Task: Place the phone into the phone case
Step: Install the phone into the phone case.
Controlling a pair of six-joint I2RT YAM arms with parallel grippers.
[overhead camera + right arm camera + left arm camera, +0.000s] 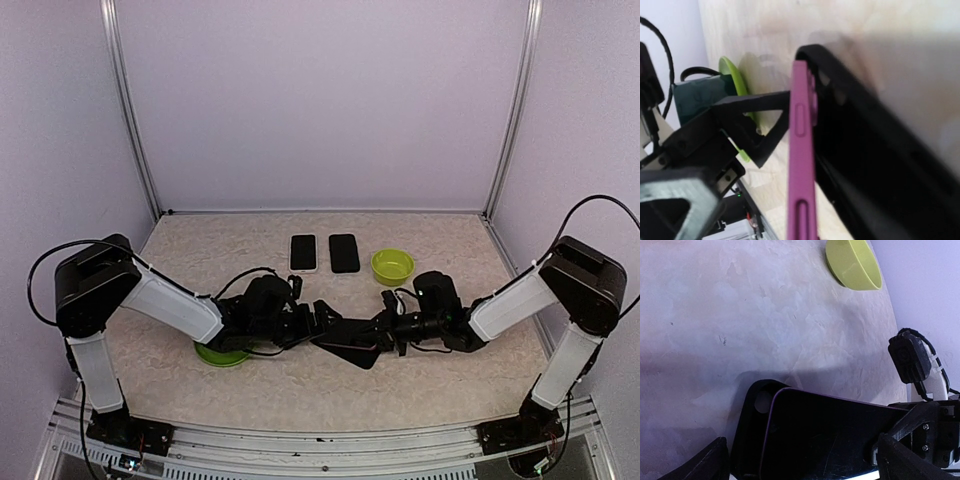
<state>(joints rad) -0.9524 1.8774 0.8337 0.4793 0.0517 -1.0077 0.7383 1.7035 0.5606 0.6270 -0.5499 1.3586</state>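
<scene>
The phone [840, 435], dark-screened with a purple rim, lies tilted over the black phone case [751, 425], whose camera hole shows beside the phone's corner. In the right wrist view the phone's purple edge [801, 165] stands just left of the case [880, 150]. My right gripper [392, 333] is shut on the phone's right end. From the left, my left gripper [325, 322] is open, its fingers [705, 464] spread wide on either side of the phone and case. Both things sit mid-table between the arms [352, 345].
Two dark flat slabs [303, 252] [344, 253] lie side by side at the back. A green bowl [392, 266] stands right of them. A green plate [222, 352] lies under the left arm. Metal frame posts rise at the back corners.
</scene>
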